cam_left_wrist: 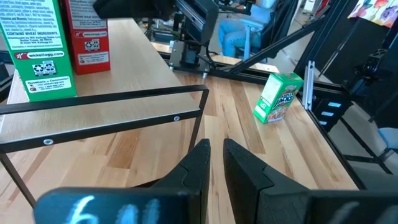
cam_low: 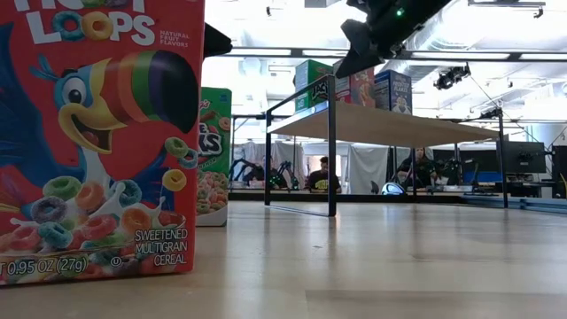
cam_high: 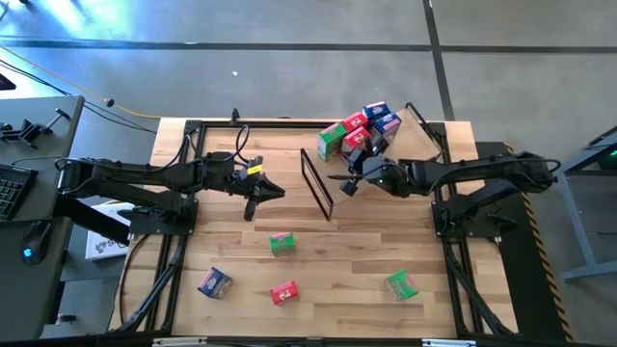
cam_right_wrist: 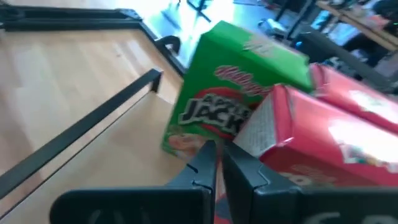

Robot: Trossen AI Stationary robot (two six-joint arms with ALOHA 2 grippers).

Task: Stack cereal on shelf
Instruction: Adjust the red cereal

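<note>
Right gripper (cam_high: 349, 182) closed, empty, at shelf (cam_high: 420, 136) edge beside stacked boxes (cam_high: 359, 131).
Left gripper (cam_high: 260, 196) closed, empty, mid-table.
Nearest loose green box (cam_high: 281, 243) lies at 5 o'clock of left gripper; left arm nearer.

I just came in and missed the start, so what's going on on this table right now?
A two-arm robot is stacking small cereal boxes on a shelf. Five boxes are already up there: a green one, two red and two blue. The right gripper is shut and empty, right beside that group. The left gripper is also shut and empty, over the middle of the table. Four boxes still lie loose on the table: a green, a blue, a red and another green.
</note>
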